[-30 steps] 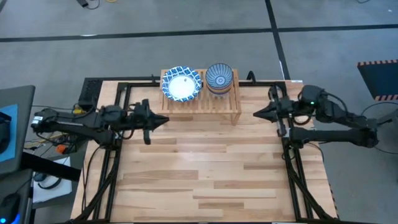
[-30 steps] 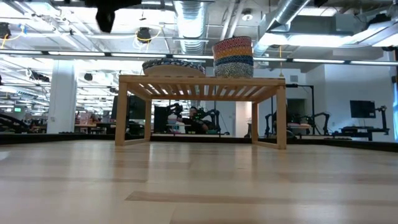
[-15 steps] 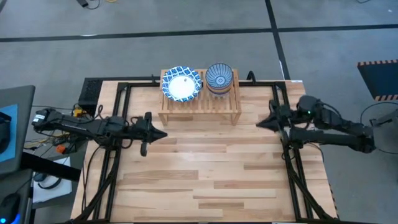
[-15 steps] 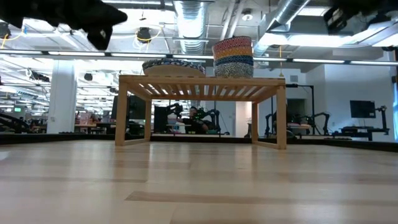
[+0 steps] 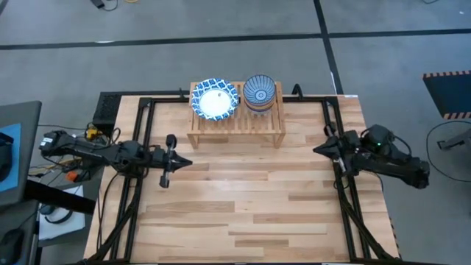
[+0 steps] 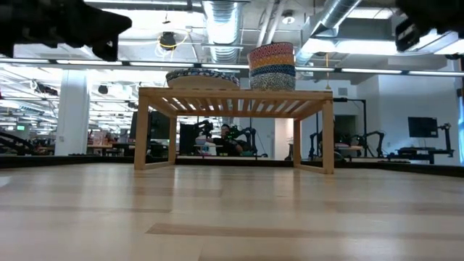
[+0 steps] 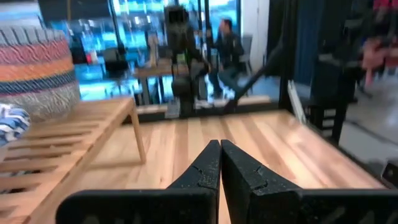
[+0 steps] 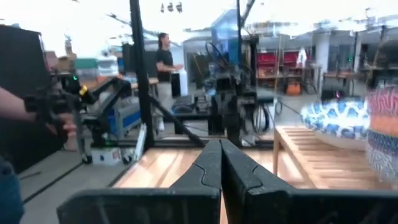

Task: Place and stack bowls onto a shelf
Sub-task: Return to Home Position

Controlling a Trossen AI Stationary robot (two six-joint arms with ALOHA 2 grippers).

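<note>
Left tool: sits at the left of the high view at mid-height, over the bench and well apart from the shelf. In the left wrist view its fingers are pressed together on nothing.
Wide bowls: a blue-and-white patterned stack with a white centre, on the left part of the shelf, upper middle of the high view.
Small bowls: a taller nested stack just beside the wide one, on its right, with the blue radial-striped bowl on top. The low view shows red, yellow and blue bands below it.
Shelf: a light-wood slatted rack at the far edge of the bench. Its right end is bare.
Right tool: sits at the right of the high view at mid-height, by the bench edge and well apart from the shelf. Its fingers are closed and empty.
Step in hand: stacking looks finished, since no bowl lies on the bench. I judge this to be the return to the rest pose.
Next move: fold each arm towards its own side, keeping both tools clear of the shelf and the stacks.
</note>
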